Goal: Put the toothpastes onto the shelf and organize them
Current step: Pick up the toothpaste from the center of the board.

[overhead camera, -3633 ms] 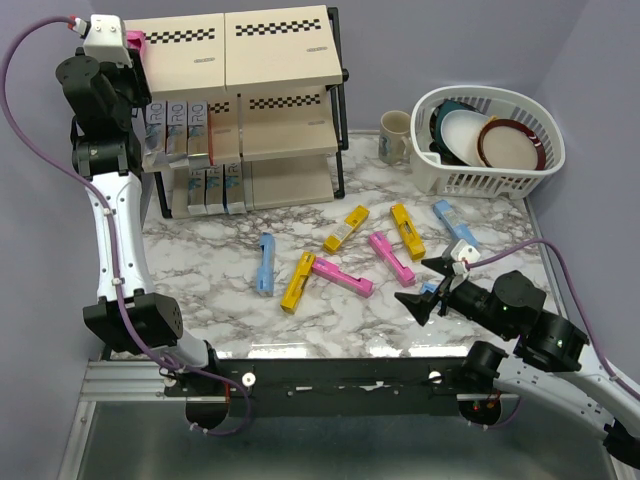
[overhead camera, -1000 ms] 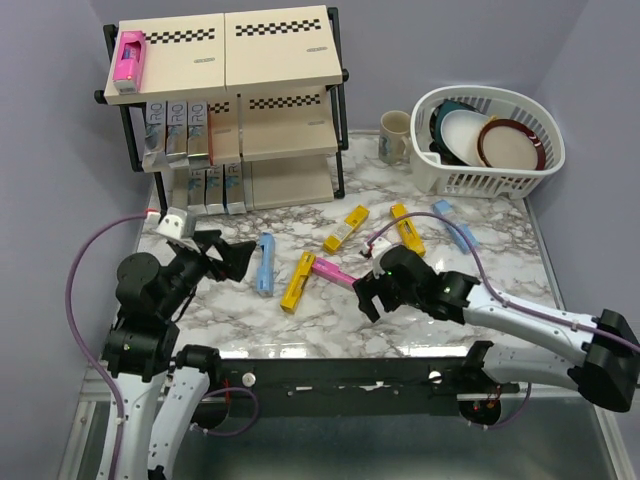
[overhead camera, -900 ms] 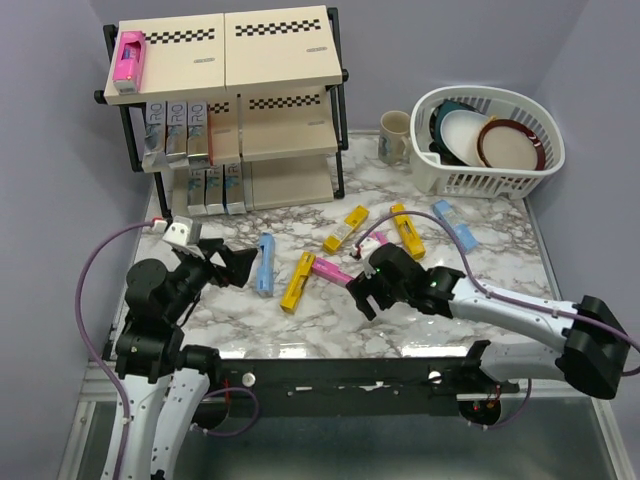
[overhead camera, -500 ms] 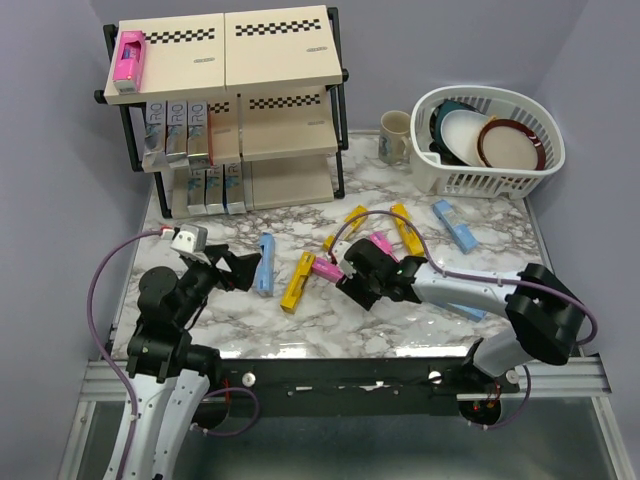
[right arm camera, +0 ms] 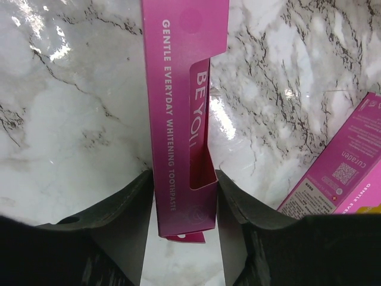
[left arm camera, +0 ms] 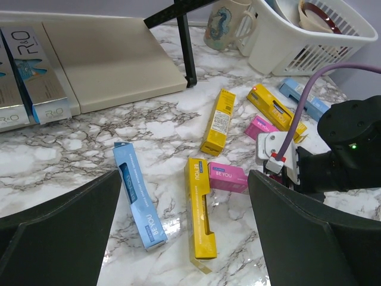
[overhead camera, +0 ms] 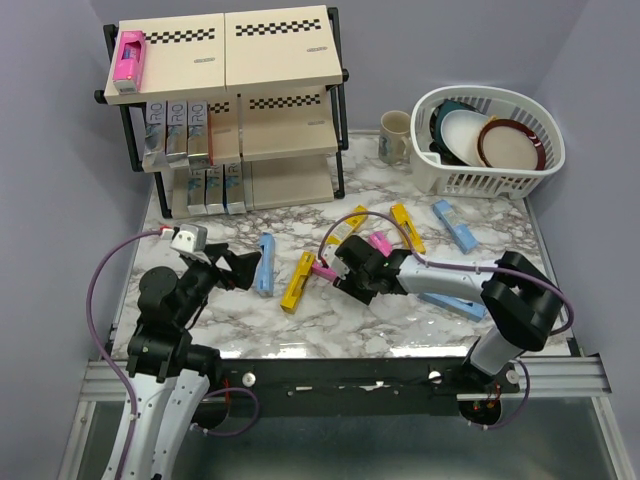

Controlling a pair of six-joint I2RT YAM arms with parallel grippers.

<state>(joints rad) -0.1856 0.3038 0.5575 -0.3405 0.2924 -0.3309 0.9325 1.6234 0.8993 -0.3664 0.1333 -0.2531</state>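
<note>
Marble table (overhead camera: 300, 325) carries everything. Shelf (overhead camera: 285, 65) stands far left, 3 tiers, open front facing near so cartons load from this side. Top tier has 1 flat pink box (overhead camera: 130, 55) at its left end. The middle row (overhead camera: 180, 125) and bottom row (overhead camera: 210, 187) lie flat, ends to the front, packed from the left, so filling seems to run left to right by kind. Dish basket (overhead camera: 470, 178) and mug (overhead camera: 395, 135) sit far right, not part of the job.

Right gripper (overhead camera: 350, 282) reaches left over table centre, low. In the wrist view its fingers (right arm camera: 134, 202) press both long sides of the pink carton (right arm camera: 178, 107), which lies flat on the marble. Grip across the narrow width looks like a pick just made, lift not yet done.

Left gripper (left arm camera: 184, 179) hovers near left, fingers wide apart, nothing between. It faces the light blue carton (left arm camera: 139, 202) and yellow carton (left arm camera: 201, 220), likely its next pick. About 5 more loose cartons lie right and far of these.

Hard to see:
- In the top view the right gripper covers most of the pink carton.
- A second pink carton (right arm camera: 339, 173) is cut off at the wrist view's right edge.
- Print on the shelved cartons is mostly unreadable.
- Back of the lower tiers is shadowed.
</note>
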